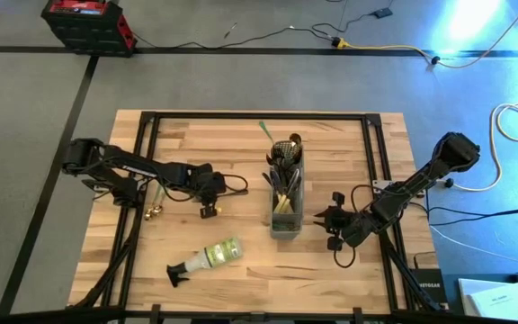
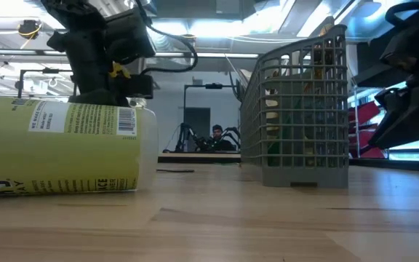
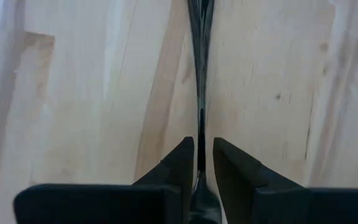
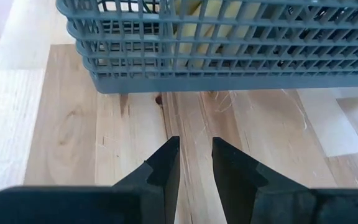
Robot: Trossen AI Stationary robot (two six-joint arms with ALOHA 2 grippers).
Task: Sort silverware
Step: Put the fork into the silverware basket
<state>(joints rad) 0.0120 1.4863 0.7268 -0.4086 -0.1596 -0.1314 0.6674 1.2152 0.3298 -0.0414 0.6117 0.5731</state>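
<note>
Left pincer (image 3: pixel 202 163) slightly open around a slim, glossy dark utensil (image 3: pixel 200 74) over pale wood-grain tabletop (image 3: pixel 92 93). Right pincer (image 4: pixel 195 163), empty with fingers slightly apart, faces the grey mesh caddy (image 4: pixel 229 56).

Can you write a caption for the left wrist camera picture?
Left gripper with a slim dark piece of silverware between its parted fingers, above the wooden table.
</note>
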